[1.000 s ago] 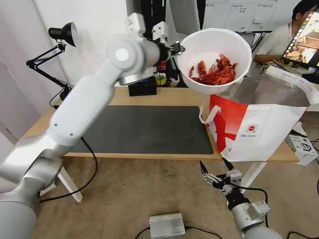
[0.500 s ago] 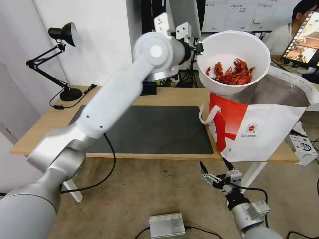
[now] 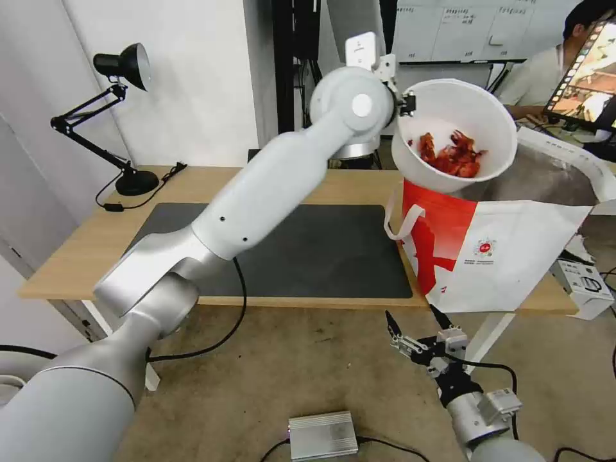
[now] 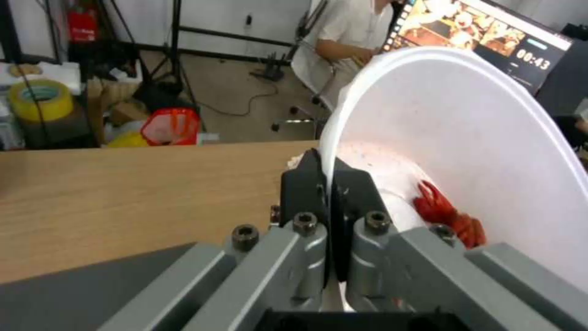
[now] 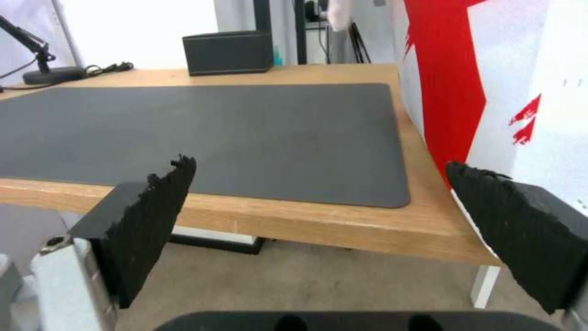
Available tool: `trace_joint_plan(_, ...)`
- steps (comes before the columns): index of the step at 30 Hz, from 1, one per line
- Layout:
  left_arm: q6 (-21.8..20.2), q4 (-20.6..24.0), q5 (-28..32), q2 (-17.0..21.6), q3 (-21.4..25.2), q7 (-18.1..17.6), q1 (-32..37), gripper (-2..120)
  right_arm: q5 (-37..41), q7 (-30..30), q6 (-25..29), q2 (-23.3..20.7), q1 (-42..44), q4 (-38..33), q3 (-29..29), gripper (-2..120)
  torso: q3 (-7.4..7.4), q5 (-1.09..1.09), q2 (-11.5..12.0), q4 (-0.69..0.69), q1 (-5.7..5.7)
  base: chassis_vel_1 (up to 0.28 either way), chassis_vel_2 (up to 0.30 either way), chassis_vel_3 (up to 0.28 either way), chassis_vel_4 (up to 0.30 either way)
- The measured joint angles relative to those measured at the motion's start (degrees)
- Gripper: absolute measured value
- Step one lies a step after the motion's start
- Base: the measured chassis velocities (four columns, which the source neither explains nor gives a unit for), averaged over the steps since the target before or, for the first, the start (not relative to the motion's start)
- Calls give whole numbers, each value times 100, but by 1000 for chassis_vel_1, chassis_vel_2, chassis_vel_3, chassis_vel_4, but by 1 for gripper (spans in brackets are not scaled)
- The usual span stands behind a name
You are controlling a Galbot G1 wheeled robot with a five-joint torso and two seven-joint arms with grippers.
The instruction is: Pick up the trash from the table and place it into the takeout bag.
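Observation:
My left gripper [image 3: 407,104] is shut on the rim of the trash, a white round bowl [image 3: 471,109] holding red crayfish shells [image 3: 452,154]. The bowl hangs tilted over the near left corner of the open takeout bag [image 3: 507,250], a white-and-red tote with foil lining that stands on the right end of the table [image 3: 192,186]. The left wrist view shows the left gripper [image 4: 330,184] pinching the bowl [image 4: 466,151] wall, shells [image 4: 450,216] inside. My right gripper [image 3: 414,324] hangs open below the table's front edge, and in its own view the right gripper [image 5: 319,184] faces the dark mat [image 5: 214,133] and the bag [image 5: 490,92].
A black desk lamp [image 3: 119,115] stands at the table's far left. A black box [image 5: 228,52] sits at the back edge. A silver unit [image 3: 323,436] lies on the floor in front. A white device [image 3: 585,283] rests right of the bag. A person sits behind at a screen.
My left arm has swung right with the bowl, carrying it further over the bag's opening, and the bowl has tipped further. The right arm has not moved.

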State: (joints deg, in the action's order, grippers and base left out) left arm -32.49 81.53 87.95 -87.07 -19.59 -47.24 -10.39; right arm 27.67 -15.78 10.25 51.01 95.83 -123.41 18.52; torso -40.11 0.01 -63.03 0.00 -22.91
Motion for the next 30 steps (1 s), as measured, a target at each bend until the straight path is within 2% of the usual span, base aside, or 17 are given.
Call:
trace_joint_plan(3,101,-27,-101,-125,-83,-3,0,0,0,0,0,0,0,0,0,100,0,0,0,0,0,0,0,0,0)
trace_joint_plan(11,127,-75,-467,-150,-316,-3,35,0,0,0,0,0,0,0,0,100,0,0,0,1,0,0,0,0,0)
trace_joint_plan(30,268,61,-541,-86,-552,151,134,0,0,0,0,0,0,0,0,100,0,-1,0,0,0,0,0,0,0)
